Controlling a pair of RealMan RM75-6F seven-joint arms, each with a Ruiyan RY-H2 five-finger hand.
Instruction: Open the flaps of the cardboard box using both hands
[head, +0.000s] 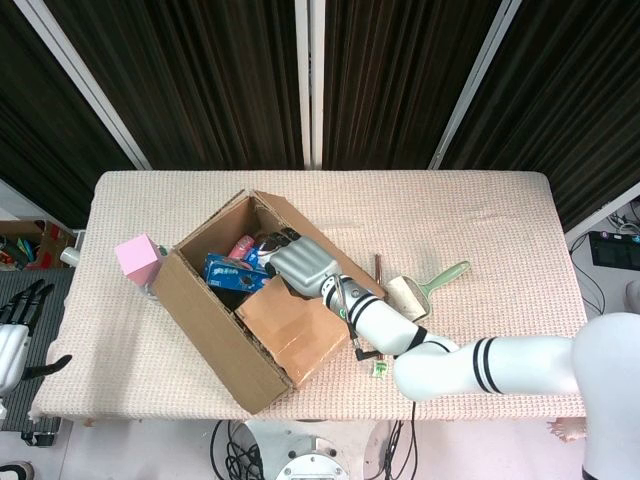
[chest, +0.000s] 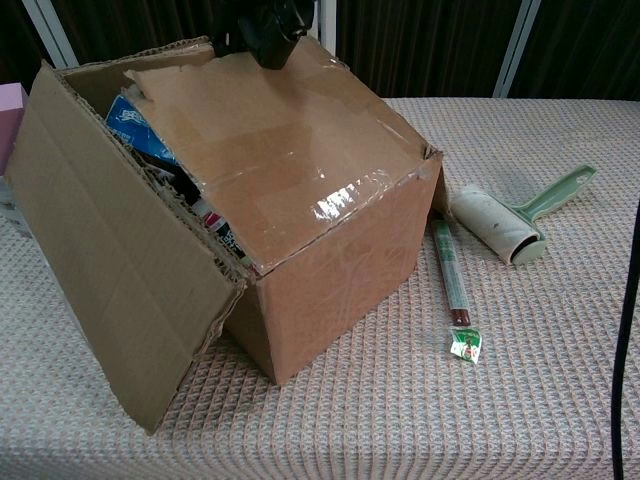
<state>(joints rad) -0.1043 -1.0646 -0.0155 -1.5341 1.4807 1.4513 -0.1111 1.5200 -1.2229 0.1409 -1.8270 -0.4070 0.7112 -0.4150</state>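
The cardboard box (head: 225, 330) sits on the left half of the table, its long front flap (chest: 110, 250) hanging open down the outside. My right hand (head: 300, 263) reaches over the box and its dark fingers (chest: 265, 25) grip the far edge of the taped top flap (chest: 270, 130), which is raised at a slant. Under that flap a blue snack packet (head: 228, 270) and other items show inside the box. My left hand (head: 15, 335) hangs off the table's left side, far from the box, with its fingers apart and nothing in them.
A pink block (head: 138, 258) stands just left of the box. To the box's right lie a lint roller with a green handle (chest: 505, 225), a long thin brown stick (chest: 447, 270) and a small green wrapper (chest: 465, 344). The cloth-covered table (head: 480, 220) extends to the right.
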